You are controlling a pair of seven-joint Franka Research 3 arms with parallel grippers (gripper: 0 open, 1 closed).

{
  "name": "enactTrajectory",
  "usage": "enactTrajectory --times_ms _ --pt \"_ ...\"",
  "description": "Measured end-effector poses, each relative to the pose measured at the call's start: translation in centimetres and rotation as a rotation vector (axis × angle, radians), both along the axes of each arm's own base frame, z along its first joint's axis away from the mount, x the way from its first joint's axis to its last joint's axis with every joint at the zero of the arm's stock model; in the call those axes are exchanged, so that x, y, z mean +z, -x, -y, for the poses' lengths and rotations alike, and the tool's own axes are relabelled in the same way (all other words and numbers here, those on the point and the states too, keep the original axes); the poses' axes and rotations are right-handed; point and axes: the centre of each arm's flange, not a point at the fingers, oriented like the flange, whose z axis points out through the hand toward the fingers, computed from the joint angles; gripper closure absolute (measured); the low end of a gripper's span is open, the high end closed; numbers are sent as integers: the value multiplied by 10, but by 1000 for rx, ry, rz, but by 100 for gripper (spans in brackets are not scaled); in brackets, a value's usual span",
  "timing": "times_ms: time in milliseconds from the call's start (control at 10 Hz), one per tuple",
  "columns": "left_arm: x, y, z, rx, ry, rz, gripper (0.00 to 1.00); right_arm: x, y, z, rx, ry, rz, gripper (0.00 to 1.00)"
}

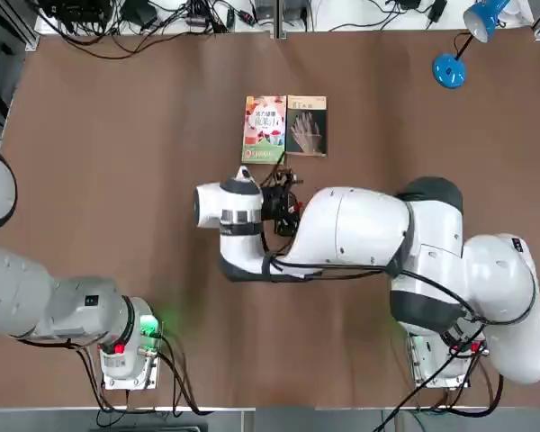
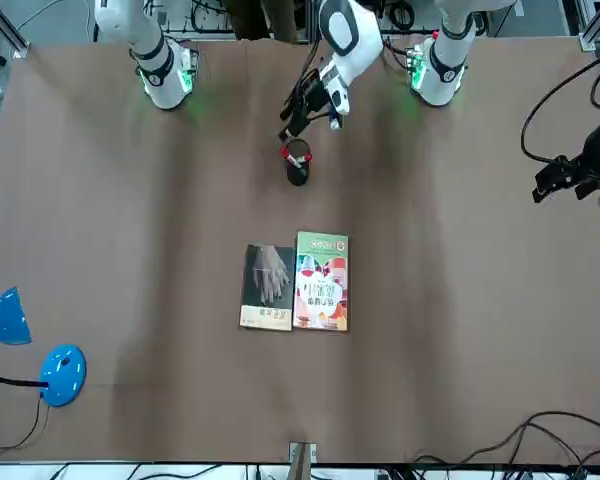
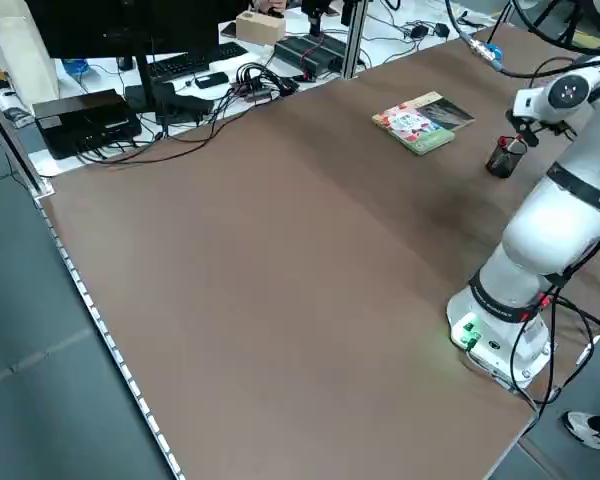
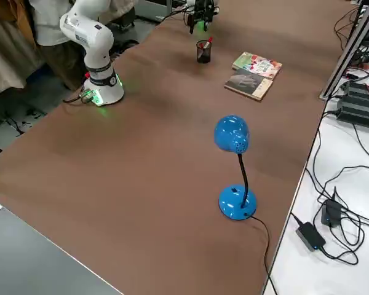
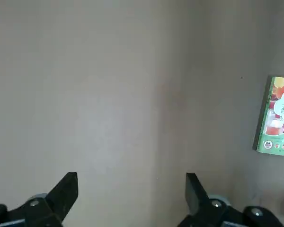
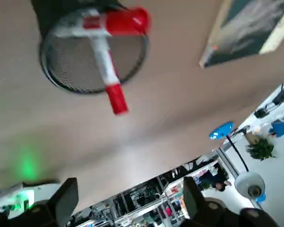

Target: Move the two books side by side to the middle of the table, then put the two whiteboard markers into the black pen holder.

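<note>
The two books (image 1: 285,128) lie side by side mid-table (image 1: 117,135). Both markers (image 6: 106,71) stand in the black pen holder (image 2: 297,166) — so the right gripper (image 2: 298,118) hangs above, fingers apart, empty.

Blue desk lamp (image 4: 235,169) standing near one table corner; cables (image 4: 332,215), keyboard (image 3: 185,64) and black box (image 3: 85,118) beyond table edges.

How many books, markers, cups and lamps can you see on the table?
Books: 2, colourful book and dark book
Markers: 2, first marker and second marker
Black cup: 1
Blue lamp: 1
Total: 6
</note>
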Motion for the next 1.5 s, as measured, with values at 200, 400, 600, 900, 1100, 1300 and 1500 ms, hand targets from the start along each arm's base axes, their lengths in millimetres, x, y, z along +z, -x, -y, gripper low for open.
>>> enactTrajectory --times_ms 200,400,600,900,1100,1300,1500 --pt "4 0 -5 9 0 8 0 79 -52 18 -100 -77 68 1" --pt "6 0 -11 19 0 11 0 165 -127 74 -240 -193 124 1" --pt "7 0 -11 21 0 14 0 213 -218 166 -452 -339 104 1" --pt "10 1 -12 23 0 20 0 224 -326 301 -709 -504 133 0" --pt "10 1 -11 23 0 20 0 230 -368 378 -833 -593 173 0" --pt "10 1 -11 23 0 21 0 252 -391 448 -909 -716 206 0" --pt "11 1 -11 23 0 21 0 292 -399 523 -966 -855 284 0"
